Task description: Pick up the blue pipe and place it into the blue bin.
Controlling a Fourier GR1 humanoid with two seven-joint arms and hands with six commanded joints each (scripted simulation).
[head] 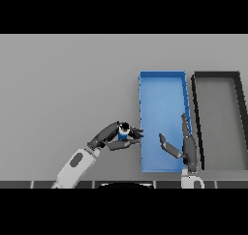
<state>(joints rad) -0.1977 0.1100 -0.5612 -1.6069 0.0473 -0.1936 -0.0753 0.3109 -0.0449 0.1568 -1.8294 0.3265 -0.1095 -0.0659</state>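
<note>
One blue pipe (123, 131) is showing in the head view. It is sitting just beside the left wall of the blue bin (162, 86), outside it, over the grey table (68, 84). Only the dark round top end and a small patch of blue body are showing; the rest is lying hidden behind the hand, so the pipe's length and whether it is touching the table cannot be told.

The left hand (110, 136) is wrapping the pipe: its fingers (134, 132) are curling round it from above and the thumb is closing from below, with the fingertips reaching the bin's left rim. The left arm is coming in from the lower left.

One blue bin is lying on the table, long and open-topped, with nothing visible on its floor. One black bin (218, 75) is lying just beside it on the right, wall next to wall.

The right hand (189, 149) is hanging over the blue bin's lower right corner. Its fingers are pointing straight up the picture and the thumb is spreading wide to the left, holding nothing. Its wrist is cut off at the lower edge.
</note>
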